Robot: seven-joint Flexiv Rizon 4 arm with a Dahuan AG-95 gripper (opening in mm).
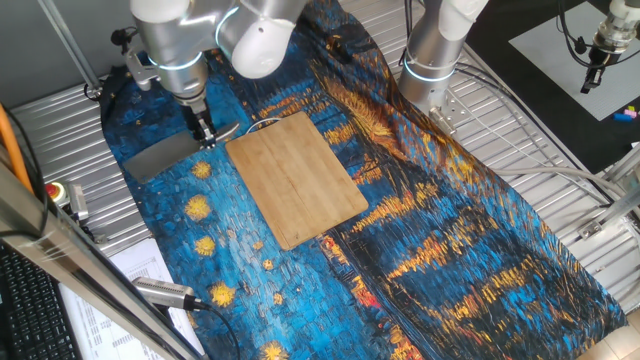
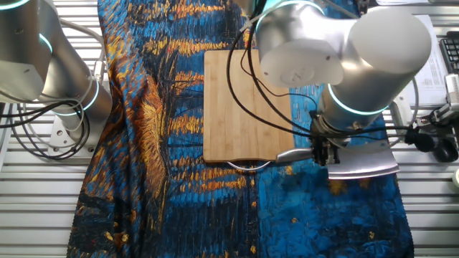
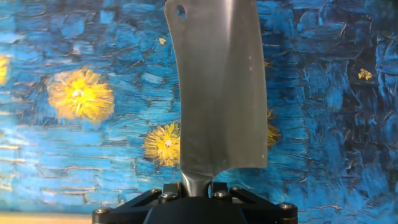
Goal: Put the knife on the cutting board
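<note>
The knife (image 1: 160,156), an all-metal cleaver with a dull-grey blade, is held in my gripper above the blue painted cloth, left of the cutting board (image 1: 296,178). My gripper (image 1: 205,135) is at the junction of blade and handle, its fingers either side of the neck. In the hand view the blade (image 3: 217,93) stretches away from my gripper (image 3: 198,188), whose black fingers hold the handle. In the other fixed view the knife (image 2: 358,159) is right of the board (image 2: 247,107) in my gripper (image 2: 323,154). The short silvery handle (image 2: 294,154) points toward the board's wire loop.
A second robot arm base (image 1: 432,60) stands at the back right on the metal table. A blue-and-orange painted cloth (image 1: 450,250) covers the table. Papers (image 1: 130,280) and a cable with a metal plug (image 1: 170,293) lie at the front left, beside a red button (image 1: 55,192).
</note>
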